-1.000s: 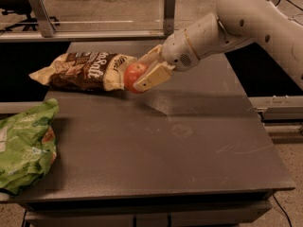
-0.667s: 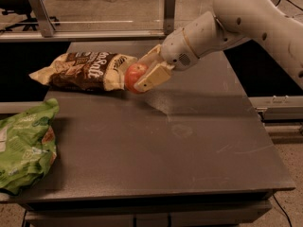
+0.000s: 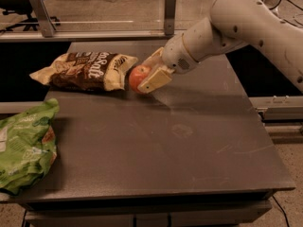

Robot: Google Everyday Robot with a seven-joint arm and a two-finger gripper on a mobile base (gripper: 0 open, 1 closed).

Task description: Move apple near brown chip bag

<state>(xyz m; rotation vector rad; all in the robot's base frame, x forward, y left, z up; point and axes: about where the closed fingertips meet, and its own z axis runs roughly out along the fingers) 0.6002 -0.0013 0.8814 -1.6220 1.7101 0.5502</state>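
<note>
The red apple with a yellowish patch sits at the table's far middle, just right of the cream right end of the brown chip bag, which lies flat with white lettering up. My gripper comes in from the right on a white arm and is shut on the apple, one cream finger in front of it and the other behind. The apple is low, at or just above the tabletop.
A larger green bag lies at the table's left front edge, partly overhanging. The dark grey table stretches to the front and right. A metal rail with posts runs behind the table.
Almost nothing has moved; the gripper still holds the apple beside the bag's right end, the arm shifted only slightly.
</note>
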